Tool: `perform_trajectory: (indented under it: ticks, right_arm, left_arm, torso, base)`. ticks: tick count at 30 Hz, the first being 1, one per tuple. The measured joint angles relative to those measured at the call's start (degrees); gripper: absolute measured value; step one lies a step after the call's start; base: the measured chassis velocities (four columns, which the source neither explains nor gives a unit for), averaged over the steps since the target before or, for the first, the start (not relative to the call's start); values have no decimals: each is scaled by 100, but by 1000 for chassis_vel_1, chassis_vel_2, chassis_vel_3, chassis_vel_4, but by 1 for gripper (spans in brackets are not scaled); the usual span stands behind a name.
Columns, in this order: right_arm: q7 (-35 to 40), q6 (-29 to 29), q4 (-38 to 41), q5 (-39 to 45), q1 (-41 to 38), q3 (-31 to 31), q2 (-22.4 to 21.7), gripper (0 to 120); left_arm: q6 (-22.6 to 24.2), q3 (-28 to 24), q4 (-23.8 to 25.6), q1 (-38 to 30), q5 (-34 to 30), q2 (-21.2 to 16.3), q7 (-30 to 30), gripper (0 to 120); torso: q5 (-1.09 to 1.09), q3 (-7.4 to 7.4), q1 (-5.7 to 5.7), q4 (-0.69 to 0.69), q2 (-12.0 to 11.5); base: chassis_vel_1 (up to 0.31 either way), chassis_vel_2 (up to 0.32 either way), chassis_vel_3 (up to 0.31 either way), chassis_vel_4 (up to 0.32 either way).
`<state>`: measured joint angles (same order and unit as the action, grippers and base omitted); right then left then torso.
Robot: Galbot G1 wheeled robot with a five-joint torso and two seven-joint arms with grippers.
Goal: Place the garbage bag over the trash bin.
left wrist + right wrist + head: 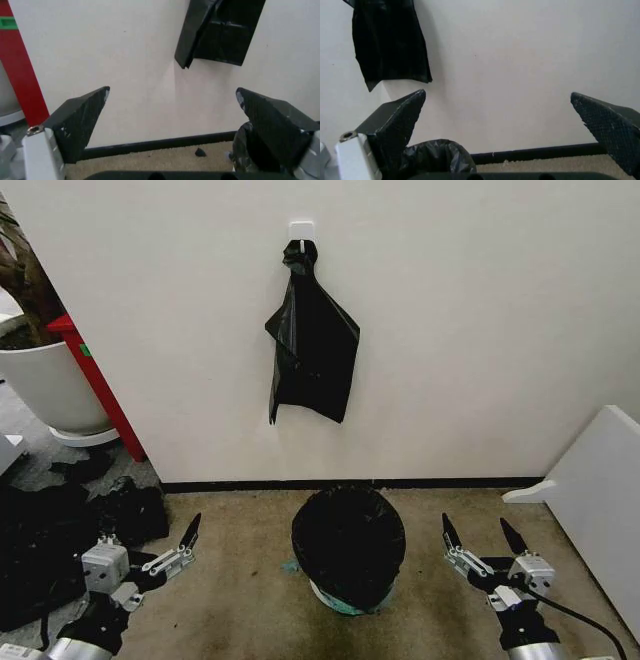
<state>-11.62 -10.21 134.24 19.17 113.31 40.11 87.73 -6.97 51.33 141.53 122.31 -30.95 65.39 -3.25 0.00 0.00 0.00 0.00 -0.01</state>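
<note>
In the head view, the garbage bag already sits over the trash bin, its glossy black plastic covering the mouth and upper wall, with only a pale strip of the bucket's base showing beneath. The bin stands on the tan carpet near the white wall. Above it a second black sack hangs from a wall hook. The left gripper hovers low to the bin's left and the right gripper to its right, both spread wide and holding nothing, well apart from the bin.

The left wrist view shows the left gripper's fingers splayed, with the hanging sack on the wall beyond and a dark wrinkled shape, probably the bagged bin, at the frame's edge.

The right wrist view shows the right gripper likewise released, and the bag's crinkled rim beside one finger.
</note>
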Motion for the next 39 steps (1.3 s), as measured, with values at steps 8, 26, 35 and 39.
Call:
perform_trajectory:
  ticks: [8,26,35,39]
  right_arm:
    - [28,1,16,5,13,-3,-48,100]
    - [123,100,99,154,-10,45,-119,100]
    - [130,100,100,175,2,50,-104,100]
    - [129,99,97,186,9,46,-92,100]
  left_arm:
    - [-11,-61,5,5,8,45,1,100]
    - [27,-78,76,10,-7,-2,14,100]
    - [27,-98,78,10,-7,-12,14,100]
    - [28,-101,78,0,-12,-56,16,100]
  torso:
    - [0,0,0,0,0]
    - [1,0,0,0,0]
    - [1,0,0,0,0]
    - [1,0,0,0,0]
  base:
    - [0,0,0,0]
    - [0,0,0,0]
    - [0,0,0,0]
    - [0,0,0,0]
